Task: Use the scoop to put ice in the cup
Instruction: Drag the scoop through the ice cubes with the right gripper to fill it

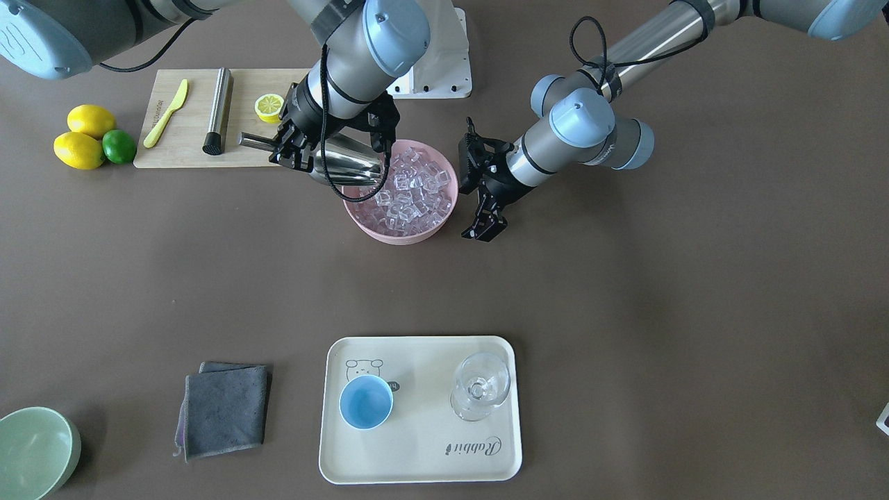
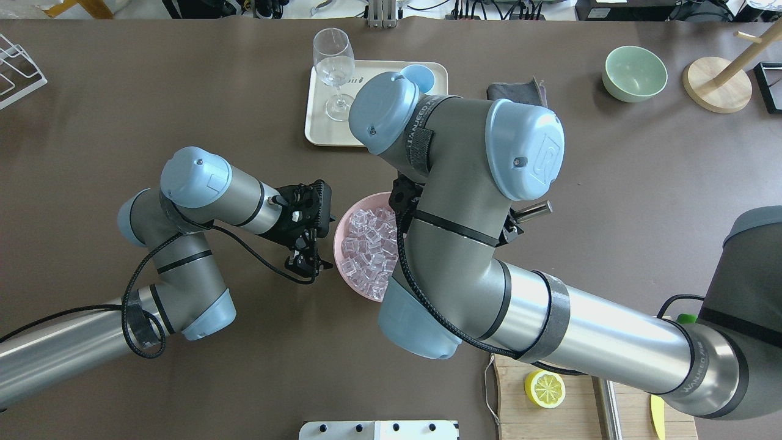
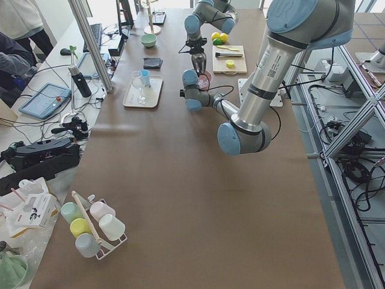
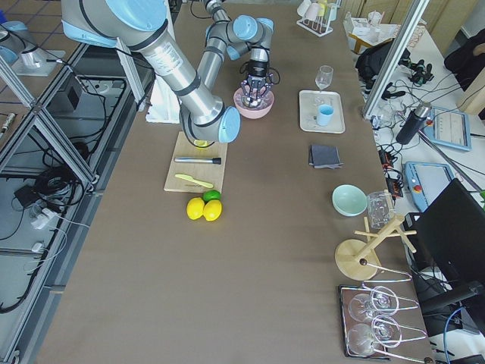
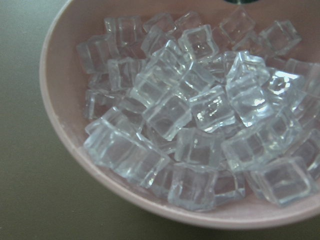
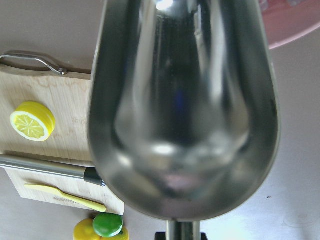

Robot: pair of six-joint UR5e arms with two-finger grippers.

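Right claw [image 1: 296,148] clenched on the scoop [image 1: 347,167] by its handle, empty trough poised over the pink bowl [image 1: 403,238] at its ten o'clock rim, seen from across the table [image 1: 660,312]. Scooping looks about to begin: next, dip into the ice [image 1: 417,194] at the claw's four o'clock. The blue cup [image 1: 366,402] waits on a tray [image 1: 424,451] toward six o'clock. Left claw [image 1: 485,229]: open and empty.

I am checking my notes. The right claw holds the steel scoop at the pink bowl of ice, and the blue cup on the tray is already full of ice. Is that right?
Not quite: the blue cup on the tray is empty; the exterior front-facing view shows its bare inside. The right claw does hold the steel scoop at the pink bowl of ice.
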